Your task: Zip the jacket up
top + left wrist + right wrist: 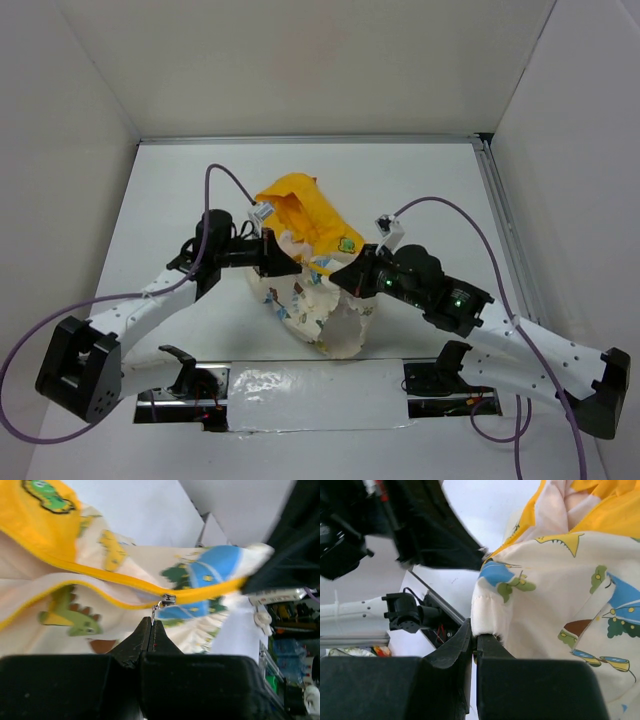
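We see the jacket [318,305] bunched at the centre of the white counter [180,190], its yellow hood [300,215] toward the top of the frame and the crumpled cream printed body below it. Our left arm [150,295] reaches in from the lower left, and the left fingers [288,264] meet the cloth's left side. Our right arm [500,340] comes in from the lower right, with the right fingers [338,279] at the cloth's right side. From up here we cannot tell how either pair grips. Purple cables [470,225] loop over both arms.
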